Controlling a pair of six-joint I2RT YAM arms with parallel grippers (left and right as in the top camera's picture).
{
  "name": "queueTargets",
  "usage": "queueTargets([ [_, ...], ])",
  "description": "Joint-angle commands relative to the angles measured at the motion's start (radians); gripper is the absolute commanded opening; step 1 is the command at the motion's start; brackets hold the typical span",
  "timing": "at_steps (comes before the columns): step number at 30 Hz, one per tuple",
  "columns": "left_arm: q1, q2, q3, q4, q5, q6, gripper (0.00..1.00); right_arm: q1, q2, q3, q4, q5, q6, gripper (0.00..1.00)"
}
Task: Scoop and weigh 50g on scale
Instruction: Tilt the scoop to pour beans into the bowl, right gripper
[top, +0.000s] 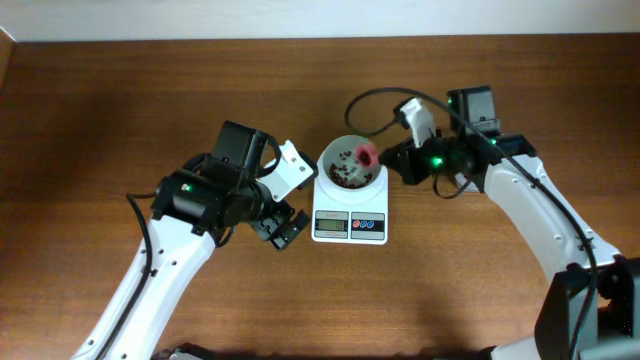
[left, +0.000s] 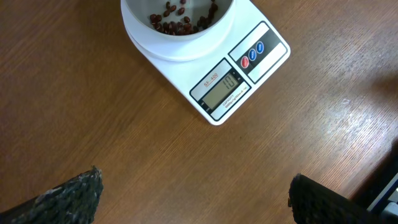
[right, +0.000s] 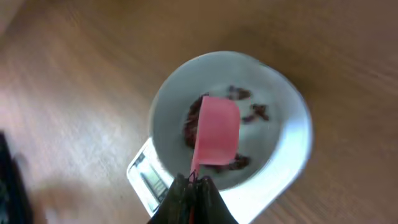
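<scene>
The scale (top: 349, 222) sits in the middle of the tabletop (top: 120, 90) with a white bowl (top: 326, 158) on its platform. The beans (top: 345, 172) lie in the bottom of that bowl as a thin, scattered layer, not a heap. The right tool (top: 395, 160) is closed tight on the handle of a pink scoop (top: 367, 153) and holds its cup over the far right part of the bowl. In the right wrist view the scoop (right: 216, 132) hangs inside the line of the bowl's rim (right: 292, 124), above the beans (right: 255, 112). I cannot tell whether any beans are left in it.

The left tool (top: 292, 197) stands wide open, holds nothing, and hovers just left of the scale without touching it.

The step looks like tipping a scoopful into the bowl. To do it well:
- Keep the cup over the bowl's middle and low enough that nothing bounces out.
- Roll the wrist slowly so the beans trickle out.
- Keep the scoop off the rim, since any push on the bowl would falsify the reading.

The display (left: 222, 91) faces the left wrist camera, but its digits are too small to read surely. With so few beans in the bowl, more scoops are probably needed.
</scene>
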Motion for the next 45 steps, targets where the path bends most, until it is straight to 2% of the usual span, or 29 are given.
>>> queueTargets([
  [1, -0.002, -0.019, -0.008, 0.002, 0.014, -0.009, 0.99, 0.047, -0.033, 0.014, 0.014, 0.144, -0.024, 0.04],
  [2, -0.002, -0.019, -0.008, 0.002, 0.015, -0.009, 0.99, 0.056, -0.032, 0.015, 0.013, 0.225, -0.005, 0.04],
  [5, -0.002, -0.019, -0.008, 0.002, 0.014, -0.009, 0.99, 0.067, -0.051, 0.016, 0.0, 0.071, -0.099, 0.04],
  [8, -0.002, -0.019, -0.008, 0.002, 0.014, -0.009, 0.99, 0.067, -0.053, 0.02, 0.064, 0.198, 0.023, 0.04],
  [11, -0.002, -0.019, -0.008, 0.002, 0.014, -0.009, 0.99, 0.067, -0.056, 0.021, 0.059, 0.036, -0.079, 0.04],
  [14, -0.002, -0.019, -0.008, 0.002, 0.014, -0.009, 0.99, 0.067, -0.052, 0.021, 0.061, 0.249, 0.02, 0.04],
  [16, -0.002, -0.019, -0.008, 0.002, 0.014, -0.009, 0.99, 0.067, -0.056, 0.021, 0.024, 0.134, -0.069, 0.04],
  [19, -0.002, -0.019, -0.008, 0.002, 0.014, -0.009, 0.99, 0.071, -0.054, 0.021, 0.037, 0.272, 0.01, 0.04],
  [20, -0.002, -0.019, -0.008, 0.002, 0.014, -0.009, 0.99, 0.073, -0.059, 0.022, 0.028, 0.23, -0.002, 0.04],
  [22, -0.002, -0.019, -0.008, 0.002, 0.015, -0.009, 0.99, 0.073, -0.063, 0.022, 0.031, 0.011, -0.13, 0.04],
  [23, -0.002, -0.019, -0.008, 0.002, 0.014, -0.009, 0.99, 0.073, -0.061, 0.022, 0.052, 0.029, -0.131, 0.04],
  [26, -0.002, -0.019, -0.008, 0.002, 0.014, -0.009, 0.99, 0.081, -0.06, 0.023, 0.077, 0.264, -0.018, 0.04],
  [29, -0.002, -0.019, -0.008, 0.002, 0.014, -0.009, 0.99, 0.085, -0.066, 0.023, 0.056, 0.079, -0.119, 0.04],
  [32, -0.002, -0.019, -0.008, 0.002, 0.014, -0.009, 0.99, 0.09, -0.063, 0.023, 0.065, 0.295, -0.044, 0.04],
  [35, -0.002, -0.019, -0.008, 0.002, 0.014, -0.009, 0.99, 0.09, -0.071, 0.025, 0.049, 0.126, -0.089, 0.04],
  [38, -0.002, -0.019, -0.008, 0.002, 0.014, -0.009, 0.99, 0.095, -0.066, 0.025, 0.059, 0.267, -0.05, 0.04],
  [41, -0.002, -0.019, -0.008, 0.002, 0.014, -0.009, 0.99, 0.105, -0.071, 0.025, 0.046, 0.087, -0.14, 0.04],
  [43, -0.002, -0.019, -0.008, 0.002, 0.014, -0.009, 0.99, 0.106, -0.066, 0.025, 0.071, 0.297, -0.084, 0.04],
  [45, -0.002, -0.019, -0.008, 0.002, 0.014, -0.009, 0.99, 0.112, -0.072, 0.025, 0.047, 0.283, -0.07, 0.04],
])
